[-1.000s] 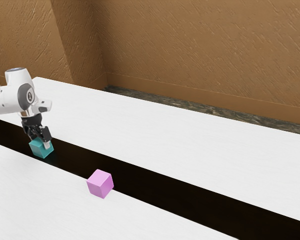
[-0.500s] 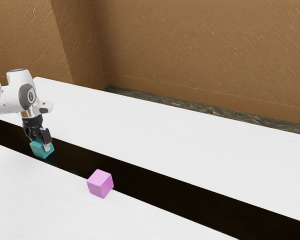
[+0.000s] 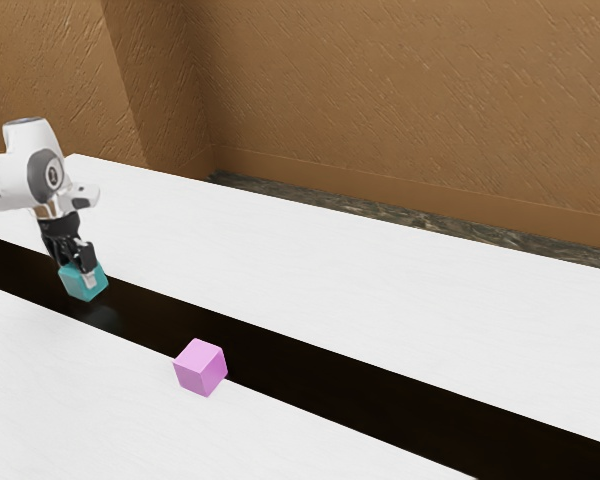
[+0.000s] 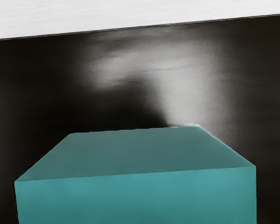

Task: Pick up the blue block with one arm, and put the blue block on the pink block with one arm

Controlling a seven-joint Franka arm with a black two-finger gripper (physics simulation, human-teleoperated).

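now, in the exterior view you find the gripper (image 3: 79, 268) at about 9 o'clock in the frame, its two black fingers clamped on the blue block (image 3: 84, 284) from either side. the block hangs slightly tilted over the black strip (image 3: 380, 400) that crosses the white table (image 3: 380, 280). the pink block (image 3: 200, 367) sits at roughly 4 o'clock from the blue one, well apart, on the strip's near edge. in the wrist view the blue block (image 4: 135, 177) is just under your hand, with the black strip (image 4: 37, 93) beyond it and the white table (image 4: 130, 14) past that.
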